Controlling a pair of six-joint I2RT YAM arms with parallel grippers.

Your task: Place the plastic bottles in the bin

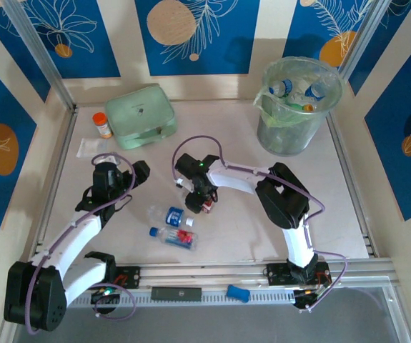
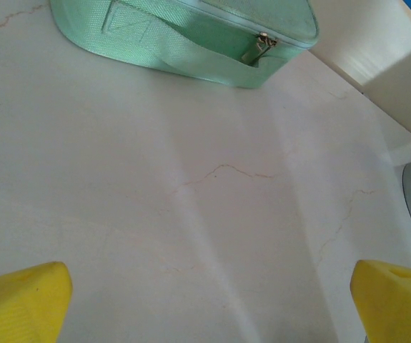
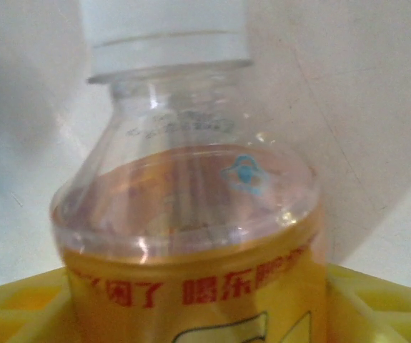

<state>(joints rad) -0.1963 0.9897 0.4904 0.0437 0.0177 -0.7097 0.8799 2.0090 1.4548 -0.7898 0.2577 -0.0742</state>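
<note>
Pale tabletop (image 1: 241, 229) (open before bin (image 1: 291, 136)), left hand (image 2: 209, 296) released, right hand (image 3: 198, 314) grasping yellow-label bottle (image 3: 191, 207).

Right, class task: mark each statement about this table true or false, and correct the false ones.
1. The bin already holds bottles. True.
2. The left gripper grips a bottle. False: it is open over bare table.
3. A blue-labelled bottle and a red-labelled bottle lie on the table. True.
4. The bottle between the right gripper's fingers has a blue cap. False: the cap is white.
5. The orange-capped jar stands right of the mint-green case. False: left of it.
</note>
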